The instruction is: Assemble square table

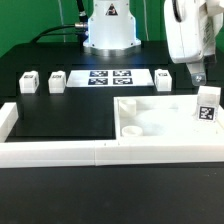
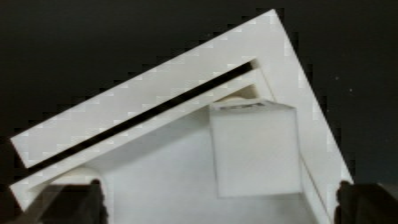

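Black surface [image 1: 60, 112] spreads beneath the jaws and carries everything. White border wall [image 1: 60, 152] stands on it, well apart from the jaws.

Next in size is the square tabletop [image 1: 165, 122], directly under the jaws. It is white plastic and tray-like, with a raised rim and a round socket [image 1: 133, 128] in its floor. In the wrist view one corner of it [image 2: 169, 95] points away from the jaws, a dark gap between its rim and the border wall.

The marker board [image 1: 110, 77] lies flat off to the side of the jaws.

An upright leg block [image 1: 207, 104], white with a black-white tag, stands in the tabletop's corner just below the jaws, apart from them. In the wrist view it [image 2: 260, 150] sits ahead of the gap, midway between the two dark fingertips [image 2: 365, 205].

The jaws stand wide and hold nothing.

One loose leg block [image 1: 163, 76] lies near the jaws. Two further leg blocks [image 1: 57, 79] lie well apart, beyond the marker board.
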Controlling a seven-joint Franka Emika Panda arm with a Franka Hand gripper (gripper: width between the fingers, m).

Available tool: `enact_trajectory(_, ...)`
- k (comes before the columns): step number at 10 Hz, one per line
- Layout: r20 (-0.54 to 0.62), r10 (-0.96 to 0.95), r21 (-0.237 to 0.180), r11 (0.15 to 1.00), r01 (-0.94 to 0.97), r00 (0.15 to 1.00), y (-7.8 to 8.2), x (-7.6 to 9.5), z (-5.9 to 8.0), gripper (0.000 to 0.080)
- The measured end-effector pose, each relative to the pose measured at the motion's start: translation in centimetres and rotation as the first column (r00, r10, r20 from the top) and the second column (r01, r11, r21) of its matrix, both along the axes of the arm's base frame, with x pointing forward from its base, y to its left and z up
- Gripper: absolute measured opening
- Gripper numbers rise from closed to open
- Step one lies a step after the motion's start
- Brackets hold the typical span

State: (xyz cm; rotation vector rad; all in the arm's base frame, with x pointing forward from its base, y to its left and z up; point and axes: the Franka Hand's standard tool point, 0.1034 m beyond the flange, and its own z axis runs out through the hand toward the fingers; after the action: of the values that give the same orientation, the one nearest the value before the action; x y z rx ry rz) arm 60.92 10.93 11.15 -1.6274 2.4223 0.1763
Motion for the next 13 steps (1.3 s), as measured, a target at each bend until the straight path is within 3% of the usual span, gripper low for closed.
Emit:
enact_trajectory(3,0.033,0.268,-0.029,0.963,-0.267,0.963,0.7,-1.7,1.4,0.0648)
enact_trajectory(8,0.089,0.587,-0.098,0.809,-0.580,0.805,0.3,-1.7,1.0,0.0648)
enact_trajectory(11,0.067,0.762,-0.118,0.647,-0.753,0.644,0.9,-6.6,-0.9,0.0648)
enact_trajectory(13,-0.005,0.863,-0.153,0.499,-0.853,0.505,1.8,-8.0,-2.0,0.0648)
